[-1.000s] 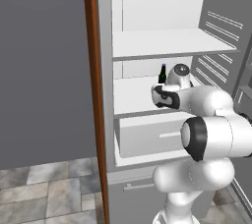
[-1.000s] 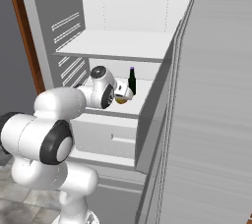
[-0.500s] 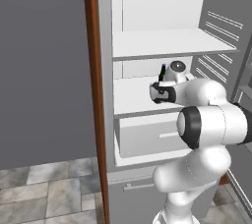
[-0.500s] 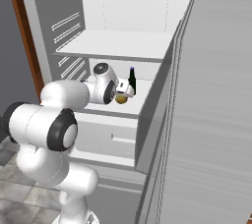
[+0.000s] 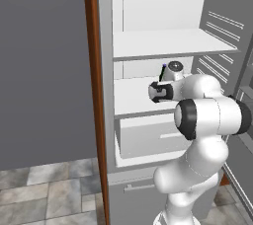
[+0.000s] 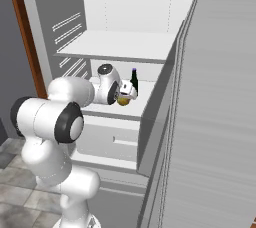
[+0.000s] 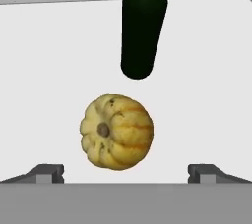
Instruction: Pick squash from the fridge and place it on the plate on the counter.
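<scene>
One unlabelled squash (image 7: 117, 131) beyond gripper (image 7: 126, 173) fingertips.

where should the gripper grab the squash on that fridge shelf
Grip the squash across its round ribbed body, fingers on its two opposite flanks, coming straight down from above as the open gripper is now lined up. It lies alone on the white shelf, and the dark bottle stands behind it, apart, so both flanks look free.

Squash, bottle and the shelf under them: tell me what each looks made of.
Squash: a matte, ribbed yellow rind with orange streaks and a brownish stem scar, like natural vegetable skin. Bottle: very dark and smooth, probably glass, though the flat rendering shows no shine to confirm it. Shelf: plain white, even and unmarked, likely plastic or painted metal; the look leaves that open.
</scene>
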